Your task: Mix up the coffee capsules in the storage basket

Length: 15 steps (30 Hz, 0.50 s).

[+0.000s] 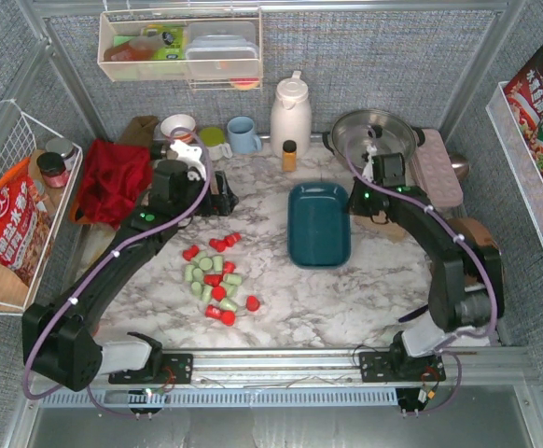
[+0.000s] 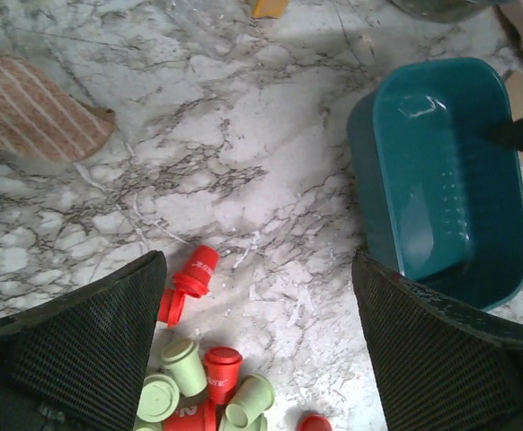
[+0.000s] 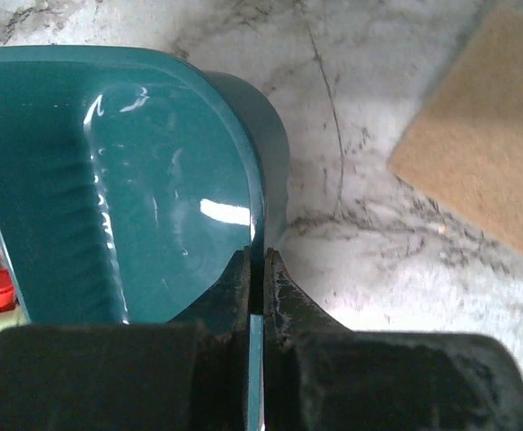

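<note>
The capsules [image 1: 217, 278], red and pale green, are heaped loose on the table [image 1: 346, 308], just left of the basket [image 1: 319, 233]. None is inside it, so the mixing is judged not yet begun. The basket lies empty and is pinched at its right rim by the right gripper [image 3: 257, 269], whose jaws are closed narrowly on the thin wall. The left gripper [image 2: 257, 278] is held wide above the far edge of the heap, with nothing between its fingers. The basket could be tipped or dragged if the pinched rim is pulled, the wall being thin and glossy. The small, tapered capsules could be rolled away or scattered if the wide jaws are brought down on the heap's edge.
</note>
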Tool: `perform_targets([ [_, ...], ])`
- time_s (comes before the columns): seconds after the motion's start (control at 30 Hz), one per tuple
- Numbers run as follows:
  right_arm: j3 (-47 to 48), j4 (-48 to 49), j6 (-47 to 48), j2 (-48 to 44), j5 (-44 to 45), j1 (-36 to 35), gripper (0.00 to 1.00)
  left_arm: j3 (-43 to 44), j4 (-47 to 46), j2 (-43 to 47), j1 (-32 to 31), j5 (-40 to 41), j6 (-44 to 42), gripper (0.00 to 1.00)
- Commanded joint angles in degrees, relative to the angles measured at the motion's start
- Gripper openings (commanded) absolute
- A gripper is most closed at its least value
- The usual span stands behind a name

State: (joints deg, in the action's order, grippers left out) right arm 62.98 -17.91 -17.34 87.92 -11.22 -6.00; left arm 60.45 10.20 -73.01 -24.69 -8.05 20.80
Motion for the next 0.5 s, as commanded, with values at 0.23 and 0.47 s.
perform_targets([
  [0.23, 15.7, 1.3, 0.3, 19.0, -4.6, 0.7, 0.00, -2.0, 2.2, 2.9, -1.3, 7.0, -2.0, 0.95],
  [0.47, 19.9, -1.5, -0.9, 24.4, -3.6, 0.7, 0.06, -4.6, 3.7, 2.1, -2.5, 10.0, -0.1, 0.94],
])
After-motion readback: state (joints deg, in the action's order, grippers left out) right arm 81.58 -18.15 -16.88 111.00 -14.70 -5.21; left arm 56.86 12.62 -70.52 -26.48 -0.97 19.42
